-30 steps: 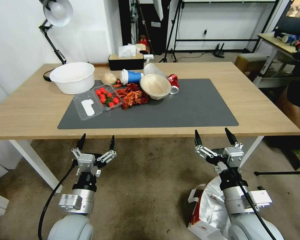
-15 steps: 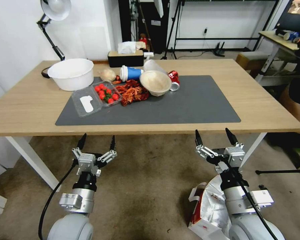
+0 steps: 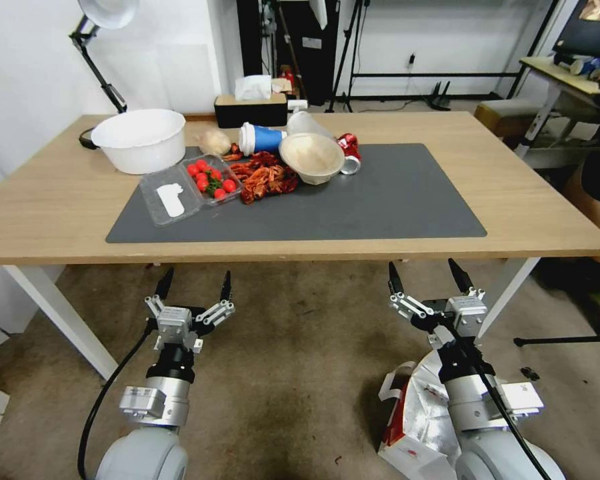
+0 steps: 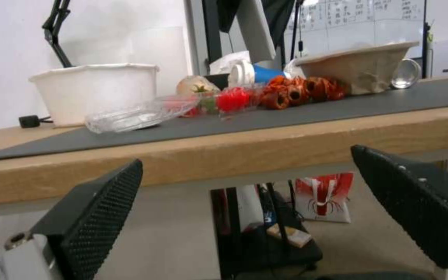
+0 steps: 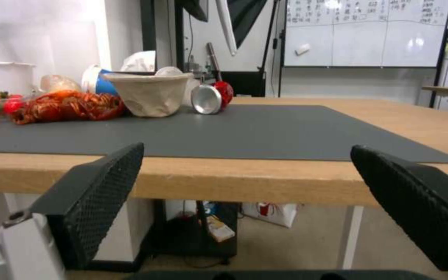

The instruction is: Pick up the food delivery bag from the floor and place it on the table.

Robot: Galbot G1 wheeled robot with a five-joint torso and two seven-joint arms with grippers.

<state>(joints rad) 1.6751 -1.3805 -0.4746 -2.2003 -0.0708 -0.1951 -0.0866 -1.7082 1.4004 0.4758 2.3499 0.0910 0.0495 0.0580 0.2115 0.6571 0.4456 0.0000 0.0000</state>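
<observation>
The food delivery bag (image 3: pixel 417 413) lies on the floor (image 3: pixel 293 373) at the lower right, with silver foil lining, a red side and white strap handles; my right arm hides much of it. My right gripper (image 3: pixel 423 275) hangs open above and beyond the bag, just under the table's (image 3: pixel 60 213) front edge, holding nothing. My left gripper (image 3: pixel 195 283) stands open and empty over bare carpet on the left. The right wrist view looks between the open right gripper (image 5: pixel 247 149) across the dark mat (image 5: pixel 265 128). In the left wrist view the left gripper (image 4: pixel 245 159) faces the table edge.
A white bowl stands on the bare table left of the mat; the mat holds a tomato box (image 3: pixel 193 187), crayfish (image 3: pixel 263 181), a paper bowl (image 3: pixel 311 157), a cup and a can. White table legs (image 3: pixel 60 320) (image 3: pixel 507 293) flank the arms. A small red-and-white bag (image 4: pixel 323 196) sits beyond the table.
The table and room have shifted slightly in the head picture, so the camera has moved. Both grippers keep the same open pose, and the bag lies where it was.
</observation>
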